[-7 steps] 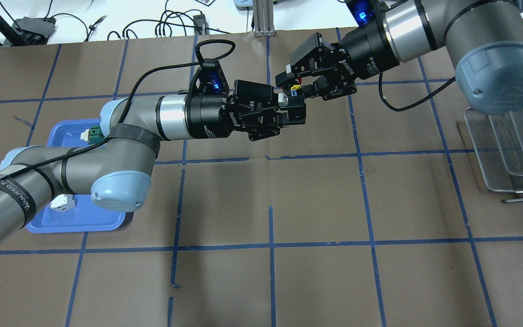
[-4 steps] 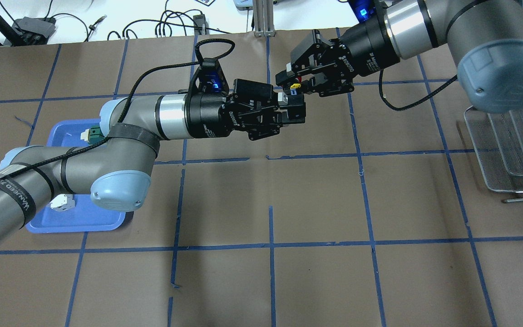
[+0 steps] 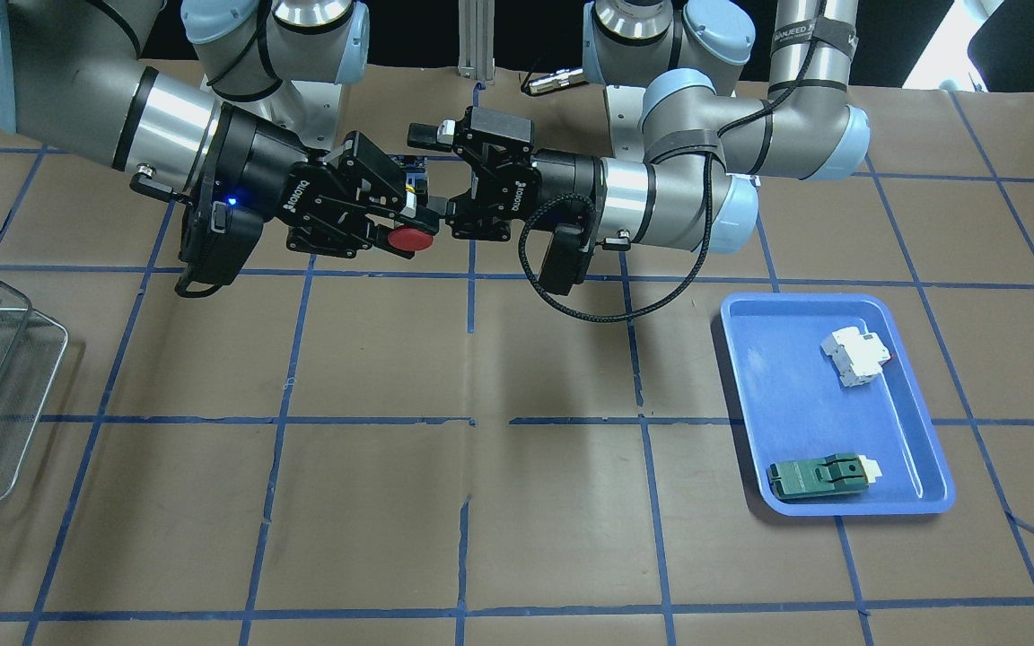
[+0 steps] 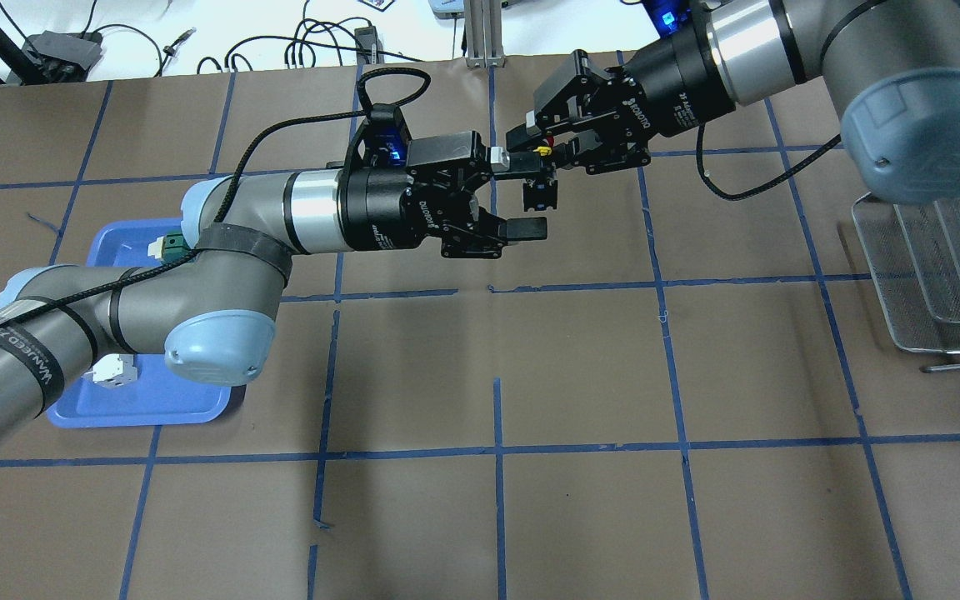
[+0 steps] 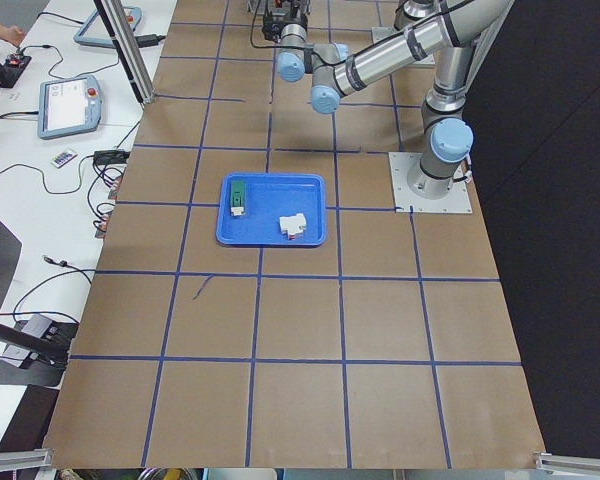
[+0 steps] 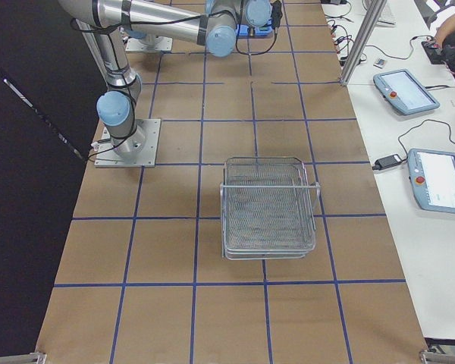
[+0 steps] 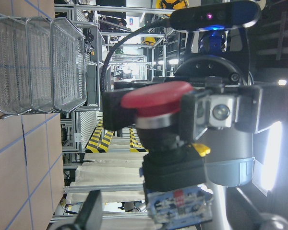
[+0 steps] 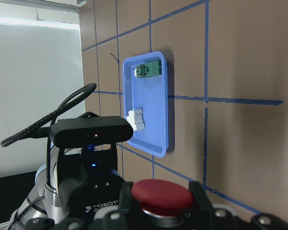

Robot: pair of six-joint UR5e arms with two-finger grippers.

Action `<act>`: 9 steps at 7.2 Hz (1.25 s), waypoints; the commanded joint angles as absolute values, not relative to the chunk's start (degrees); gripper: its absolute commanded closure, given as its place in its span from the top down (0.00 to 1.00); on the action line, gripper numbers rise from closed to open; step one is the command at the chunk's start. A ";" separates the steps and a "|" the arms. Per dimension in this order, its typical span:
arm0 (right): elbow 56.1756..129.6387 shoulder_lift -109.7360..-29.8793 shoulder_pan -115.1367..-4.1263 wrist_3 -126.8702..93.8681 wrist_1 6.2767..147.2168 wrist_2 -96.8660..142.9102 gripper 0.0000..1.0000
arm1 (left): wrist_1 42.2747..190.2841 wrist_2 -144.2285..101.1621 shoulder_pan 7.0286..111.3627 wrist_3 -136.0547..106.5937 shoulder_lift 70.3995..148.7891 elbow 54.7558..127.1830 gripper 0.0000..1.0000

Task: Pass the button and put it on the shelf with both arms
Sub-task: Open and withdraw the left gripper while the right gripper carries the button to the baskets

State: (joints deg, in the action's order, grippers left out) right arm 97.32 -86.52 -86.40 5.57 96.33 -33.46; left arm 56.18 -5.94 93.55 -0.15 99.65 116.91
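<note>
Above the table (image 4: 580, 358), my right claw (image 4: 540, 148) clenched the button (image 3: 411, 239), I think to carry it to the shelf (image 4: 930, 275); my left claw (image 4: 530, 193) stood open.

2 grey tubular arms (image 4: 230, 279) — light-blue joint caps (image 4: 217, 350), braided black cables (image 3: 522, 251).

This is a robotics lab: two robot arms (image 3: 652, 193) stand bolted on steel plates (image 6: 140, 145) to a table (image 4: 580, 517) covered in brown paper with a blue tape grid. Control tablets (image 6: 409, 91) and loose cables (image 4: 322, 42) lie on white benches (image 6: 394, 243) alongside.
</note>
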 commanded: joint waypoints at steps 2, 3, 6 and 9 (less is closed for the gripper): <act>93.62 -87.70 -84.29 5.71 96.24 -41.86 0.22 | 56.25 2.88 84.87 -10.28 98.71 113.29 1.00; 92.91 -88.93 -84.20 6.23 96.33 -48.54 0.23 | 56.25 3.25 82.38 -10.28 98.70 113.81 1.00; 92.99 -95.34 -80.27 16.66 95.99 -76.28 0.23 | 56.42 27.11 79.90 -10.46 98.27 111.10 1.00; 93.16 -96.95 -66.59 33.18 93.51 -86.03 0.24 | 58.96 58.26 81.21 -10.37 94.33 110.48 1.00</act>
State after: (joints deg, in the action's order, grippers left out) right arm 93.04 -96.74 -72.67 22.46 93.81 -82.69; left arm 57.35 46.19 80.65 -10.44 96.35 110.88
